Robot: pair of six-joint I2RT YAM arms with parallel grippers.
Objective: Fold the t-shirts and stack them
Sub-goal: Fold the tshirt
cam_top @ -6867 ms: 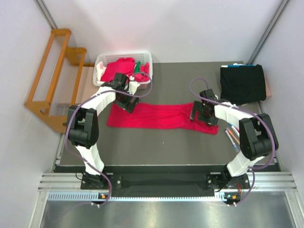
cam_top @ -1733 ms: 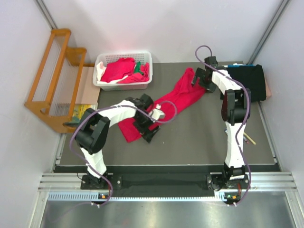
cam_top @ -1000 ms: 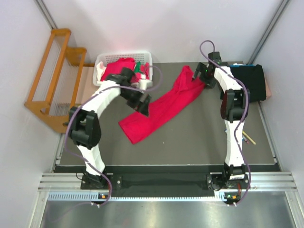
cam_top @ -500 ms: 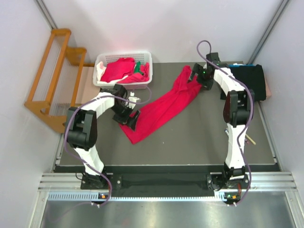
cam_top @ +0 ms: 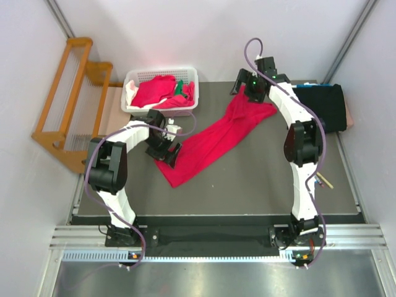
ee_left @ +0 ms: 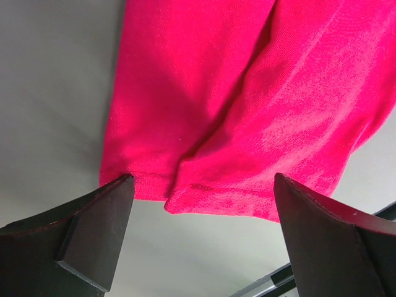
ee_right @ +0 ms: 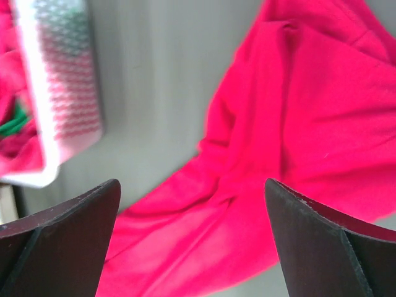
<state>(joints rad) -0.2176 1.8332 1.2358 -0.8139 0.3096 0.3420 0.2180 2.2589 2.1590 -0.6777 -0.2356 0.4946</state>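
Here the red shirt [cam_top: 213, 139] lies on the table [cam_top: 266, 185] as a long strip, running diagonally from lower left to upper right (it is wider at the upper end). There is bare table below and to its right. The left gripper [ee_left: 203, 185] is at the lower-left hem, jaws wide, holding nothing. The right gripper [ee_right: 192, 185], its arm stretched far, hangs equally wide over the upper-right end.

Stretched-out t-shirt [cam_top: 213, 139] lies diagonally across the bench [cam_top: 247, 185], with the left gripper [cam_top: 164, 154] at its near-left end and the right gripper [cam_top: 247, 92] over its far end. Basket [cam_top: 161, 112] holding bundled t-shirts [cam_top: 154, 90] sits far-left, folded t-shirt [cam_top: 318, 108] far-right, wooden rack [cam_top: 68, 99] beyond the bench's left edge.
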